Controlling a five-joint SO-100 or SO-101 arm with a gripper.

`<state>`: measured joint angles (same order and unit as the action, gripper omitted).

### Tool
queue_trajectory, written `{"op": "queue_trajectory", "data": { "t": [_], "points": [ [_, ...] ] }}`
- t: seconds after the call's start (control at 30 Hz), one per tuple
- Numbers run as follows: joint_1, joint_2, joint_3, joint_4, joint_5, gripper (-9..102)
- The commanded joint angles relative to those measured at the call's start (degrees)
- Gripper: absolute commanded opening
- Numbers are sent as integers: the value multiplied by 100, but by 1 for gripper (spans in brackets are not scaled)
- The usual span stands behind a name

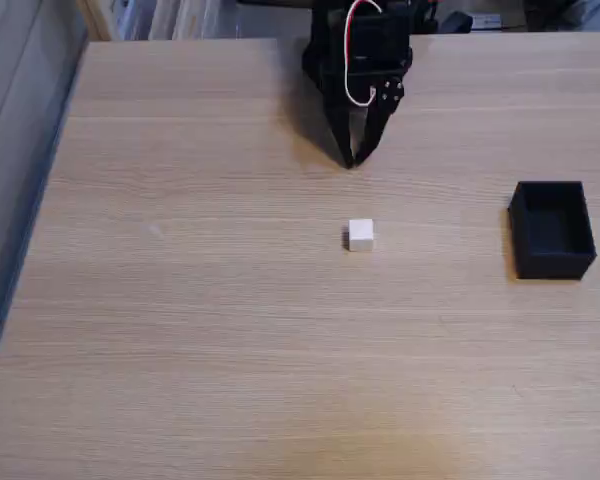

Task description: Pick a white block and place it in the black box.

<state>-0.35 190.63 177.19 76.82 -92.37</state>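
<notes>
Though nothing is gripped yet, the step in hand looks like the approach: white block [360, 235] loose mid-table, black box [552, 229] empty by the right edge. Farther back, near the far edge, gripper [351, 161] with tips together; opening and reaching toward the block needed next.

arm: the black robot arm [365, 45] is cut off by the far edge, upper part hidden
claw [352, 158]: tips converge; any gap too small to tell
far clutter: blurred, cropped
pale wooden tabletop [230, 350]: near and right edges cut off
</notes>
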Motion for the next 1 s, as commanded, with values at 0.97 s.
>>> {"op": "queue_trajectory", "data": {
  "t": [0.97],
  "points": [
    [281,-1380,-1099,-352,-272,7]
  ]
}}
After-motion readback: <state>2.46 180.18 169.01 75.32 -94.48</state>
